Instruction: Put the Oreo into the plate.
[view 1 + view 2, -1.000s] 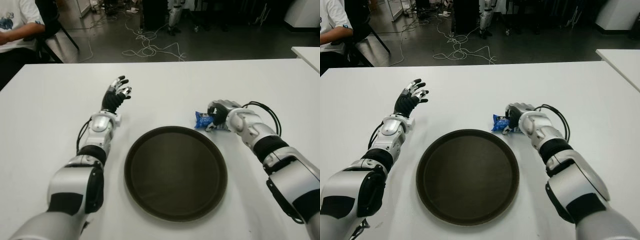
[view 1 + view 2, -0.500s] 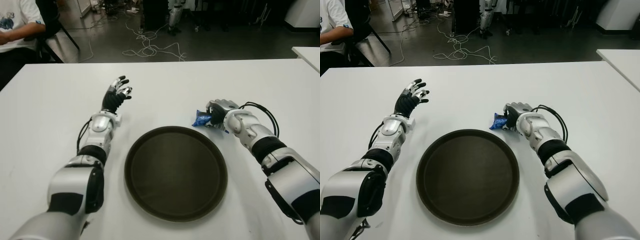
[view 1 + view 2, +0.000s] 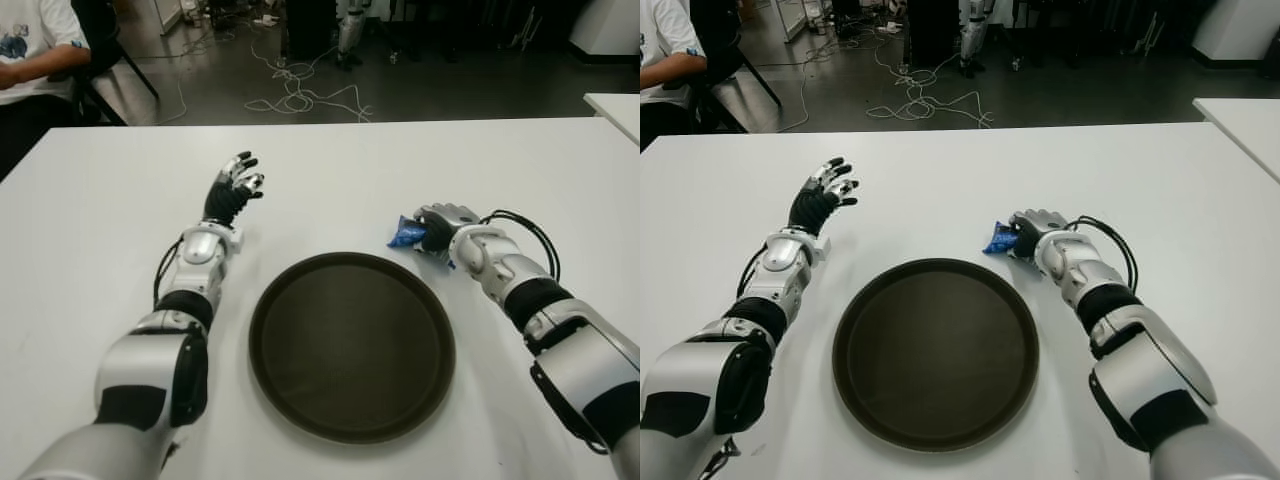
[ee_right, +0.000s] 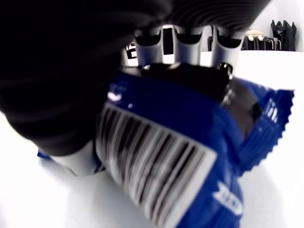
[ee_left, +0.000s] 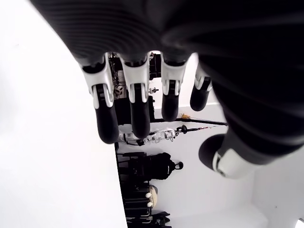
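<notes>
The blue Oreo packet (image 3: pixel 406 234) sticks out from my right hand (image 3: pixel 432 228), whose fingers are curled shut on it, just beyond the far right rim of the plate. Up close in the right wrist view, the Oreo packet (image 4: pixel 190 161) shows its white barcode and crimped end, pressed under the fingers (image 4: pixel 187 42). A round dark plate (image 3: pixel 351 343) lies on the white table in front of me. My left hand (image 3: pixel 232 187) shows to the far left of the plate, fingers spread and holding nothing.
The white table (image 3: pixel 90 220) stretches wide on both sides of the plate. Beyond its far edge are floor cables (image 3: pixel 300 100) and a seated person (image 3: pixel 30 50) at the back left. Another white table corner (image 3: pixel 615 105) shows at the right.
My right hand has closed on the Oreo packet and shifted it slightly away from me, the packet tilting up off the table. The left hand has stayed still.
</notes>
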